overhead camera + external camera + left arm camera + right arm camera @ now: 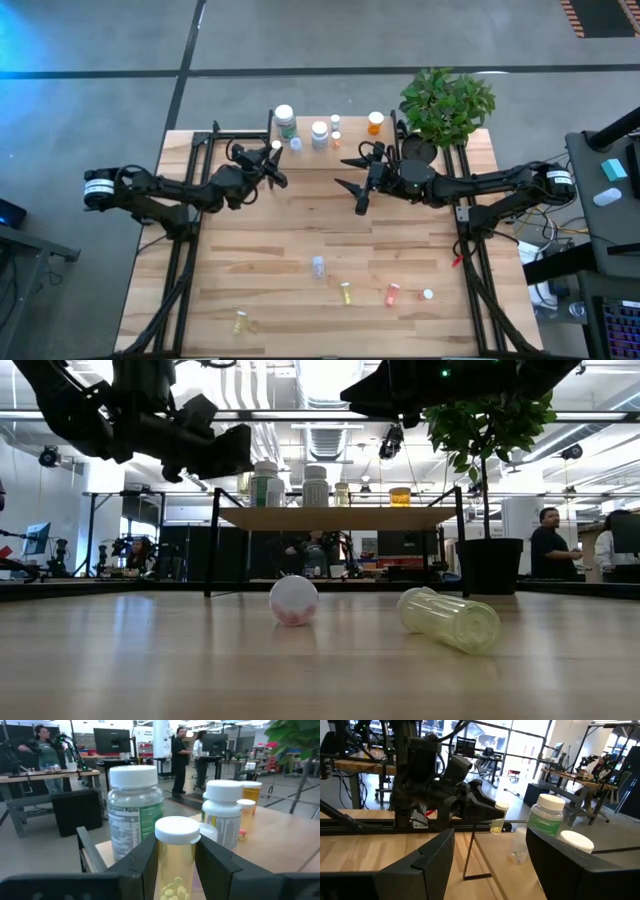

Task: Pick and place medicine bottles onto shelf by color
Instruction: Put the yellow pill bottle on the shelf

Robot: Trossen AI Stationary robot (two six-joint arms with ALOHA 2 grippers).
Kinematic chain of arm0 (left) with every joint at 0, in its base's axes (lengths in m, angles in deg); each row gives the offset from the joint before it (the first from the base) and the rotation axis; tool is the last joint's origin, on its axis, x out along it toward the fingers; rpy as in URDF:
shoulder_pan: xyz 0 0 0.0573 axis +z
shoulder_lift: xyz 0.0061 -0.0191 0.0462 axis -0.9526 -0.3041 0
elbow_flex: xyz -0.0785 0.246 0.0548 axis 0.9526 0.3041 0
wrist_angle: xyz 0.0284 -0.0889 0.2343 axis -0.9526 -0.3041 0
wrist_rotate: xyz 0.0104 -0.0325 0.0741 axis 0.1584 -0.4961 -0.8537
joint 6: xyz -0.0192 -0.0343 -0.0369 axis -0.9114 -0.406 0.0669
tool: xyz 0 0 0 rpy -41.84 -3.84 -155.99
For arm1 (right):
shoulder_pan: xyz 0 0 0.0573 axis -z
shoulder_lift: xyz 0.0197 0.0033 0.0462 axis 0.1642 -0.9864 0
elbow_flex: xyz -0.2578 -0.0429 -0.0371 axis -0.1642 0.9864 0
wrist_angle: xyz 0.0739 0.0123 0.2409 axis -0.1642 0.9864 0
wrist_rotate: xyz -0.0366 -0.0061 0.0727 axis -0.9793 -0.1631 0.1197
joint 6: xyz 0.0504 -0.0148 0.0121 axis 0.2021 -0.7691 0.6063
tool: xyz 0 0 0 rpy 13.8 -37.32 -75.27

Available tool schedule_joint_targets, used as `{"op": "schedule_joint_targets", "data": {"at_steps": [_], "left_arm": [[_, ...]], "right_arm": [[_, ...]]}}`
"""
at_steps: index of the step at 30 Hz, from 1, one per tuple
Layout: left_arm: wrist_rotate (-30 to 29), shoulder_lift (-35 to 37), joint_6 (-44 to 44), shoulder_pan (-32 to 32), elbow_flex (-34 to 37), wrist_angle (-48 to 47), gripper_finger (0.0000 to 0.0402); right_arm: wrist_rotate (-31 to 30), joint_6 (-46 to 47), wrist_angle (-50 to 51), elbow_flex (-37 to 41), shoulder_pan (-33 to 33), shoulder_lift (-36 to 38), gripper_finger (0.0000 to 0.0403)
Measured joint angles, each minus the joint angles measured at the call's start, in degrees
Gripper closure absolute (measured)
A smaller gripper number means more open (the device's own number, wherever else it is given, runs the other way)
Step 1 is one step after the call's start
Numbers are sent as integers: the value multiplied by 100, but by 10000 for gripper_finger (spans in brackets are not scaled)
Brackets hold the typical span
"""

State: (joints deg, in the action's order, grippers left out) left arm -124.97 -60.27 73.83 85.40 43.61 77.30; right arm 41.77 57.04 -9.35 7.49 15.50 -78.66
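Note:
The shelf stands at the table's far middle and carries a green-labelled bottle, white ones and an orange one. At its left end my left gripper is shut on a yellow white-capped vial. My right gripper hangs open at the shelf's near right side, with nothing between its fingers. Several bottles lie on their sides on the near table: clear, yellow, orange, and another yellow one. My left gripper pinches the yellow vial's body just below its white cap between the two fingers. They reach in about level from the table's left. The vial stands upright, cap up, pills at its bottom. Its base is hidden, so I cannot tell whether it rests on the shelf.
A potted plant stands at the far right, close behind my right arm. A small clear vial sits at the shelf's near left part, beside the held vial. People stand in the room beyond the table.

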Motion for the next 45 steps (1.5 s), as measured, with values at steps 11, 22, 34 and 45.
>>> {"op": "schedule_joint_targets", "data": {"at_steps": [11, 22, 34, 45], "left_arm": [[175, -760, -2, 229, -8, 929, 301], [168, -968, 67, 369, -18, 1145, 301], [175, -979, 257, 378, -11, 1132, 294], [177, -979, 258, 376, -9, 1119, 271]], "right_arm": [[-3, -7, 3, 4, 0, -3, 165], [-4, -23, 21, 4, 0, -3, 165], [-4, -22, 21, 4, 0, -5, 165], [-4, -22, 21, 4, 0, -5, 165]]}}
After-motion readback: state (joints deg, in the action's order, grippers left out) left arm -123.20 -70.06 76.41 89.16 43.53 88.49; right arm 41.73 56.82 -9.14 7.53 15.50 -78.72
